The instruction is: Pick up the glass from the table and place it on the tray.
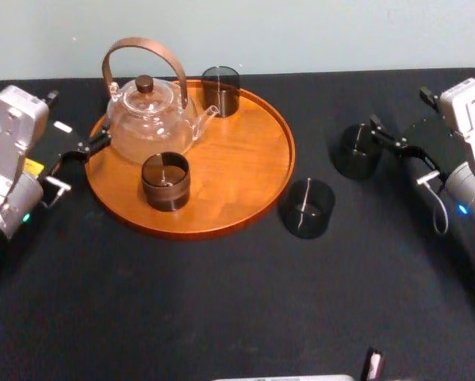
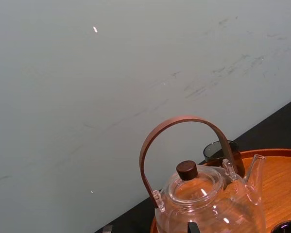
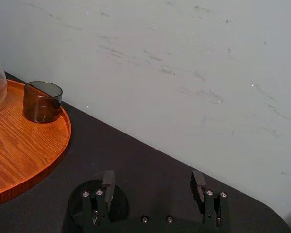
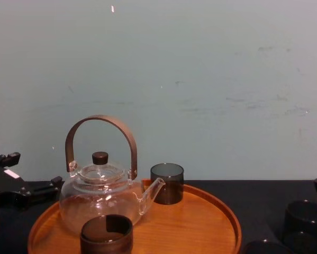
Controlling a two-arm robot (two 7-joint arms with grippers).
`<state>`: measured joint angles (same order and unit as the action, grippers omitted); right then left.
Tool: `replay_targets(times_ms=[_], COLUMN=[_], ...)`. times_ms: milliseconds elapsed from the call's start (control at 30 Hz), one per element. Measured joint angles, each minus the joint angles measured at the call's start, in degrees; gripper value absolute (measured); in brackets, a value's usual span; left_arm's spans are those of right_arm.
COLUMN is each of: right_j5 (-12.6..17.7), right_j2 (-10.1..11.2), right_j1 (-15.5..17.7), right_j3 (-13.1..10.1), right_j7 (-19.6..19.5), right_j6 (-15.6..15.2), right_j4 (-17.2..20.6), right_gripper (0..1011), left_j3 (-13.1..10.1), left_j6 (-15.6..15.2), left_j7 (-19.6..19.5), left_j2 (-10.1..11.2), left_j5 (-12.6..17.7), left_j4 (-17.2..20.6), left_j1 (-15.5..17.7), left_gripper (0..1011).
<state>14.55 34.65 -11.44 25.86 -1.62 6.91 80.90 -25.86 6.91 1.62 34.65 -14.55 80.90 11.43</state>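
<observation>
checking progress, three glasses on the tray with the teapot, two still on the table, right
Not three: the head view shows two on the tray, the far glass and the near glass, with the teapot. The tray-side glass and right glass stand on the table.

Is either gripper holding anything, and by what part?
Nothing is held. The right gripper is open beside a glass on the table; the left gripper is open too.

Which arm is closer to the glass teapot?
Left. The left tool is at the tray rim beside the glass teapot; the right tool is across the tray, by a dark glass.
</observation>
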Motion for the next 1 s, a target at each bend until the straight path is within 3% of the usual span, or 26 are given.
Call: replay_targets(times_ms=[1000], right_j5=[0.0], right_j2=[0.0], right_j1=[0.0], right_j3=[0.0], right_j7=[0.0], right_j6=[0.0], right_j4=[0.0], right_gripper=[1002], left_j3=[0.0], left_j6=[0.0], left_j7=[0.0], left_j2=[0.0], left_j5=[0.0], left_j4=[0.0], left_j1=[0.0], left_gripper=[1001])
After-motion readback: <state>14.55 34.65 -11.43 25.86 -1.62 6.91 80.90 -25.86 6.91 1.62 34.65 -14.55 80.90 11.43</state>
